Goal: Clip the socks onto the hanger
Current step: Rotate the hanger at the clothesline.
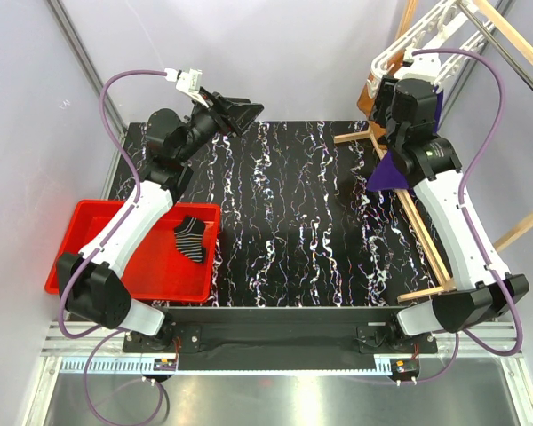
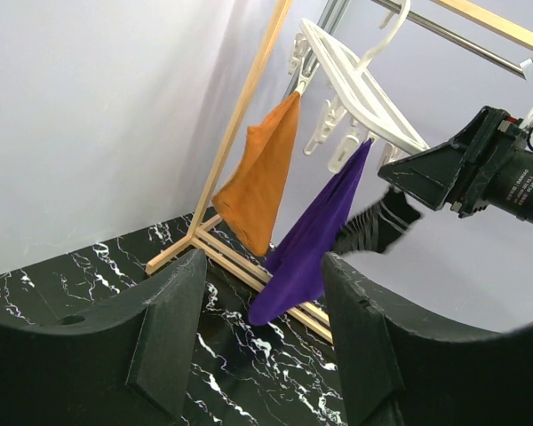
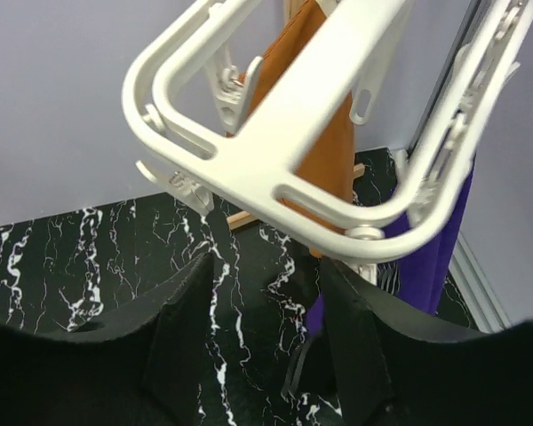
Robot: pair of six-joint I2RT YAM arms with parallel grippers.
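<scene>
The white hanger (image 3: 275,133) hangs from the wooden rack at the back right, just above my right gripper (image 3: 266,302). That gripper is open, and tabletop and a bit of the hanging cloth show between its fingers. A black striped sock (image 2: 382,226) dangles under the hanger's near corner, right by the right gripper's fingers; a sliver of it (image 3: 393,282) shows behind the right finger. Another striped sock (image 1: 193,238) lies in the red bin (image 1: 98,231). My left gripper (image 2: 262,302) is raised at the back left, open and empty, pointing toward the rack.
An orange cloth (image 2: 262,177) and a purple cloth (image 2: 315,231) hang from the hanger's clips. The wooden rack's base beams (image 2: 240,257) lie on the black marbled table (image 1: 293,222) along its right side. Grey walls close in the back and left.
</scene>
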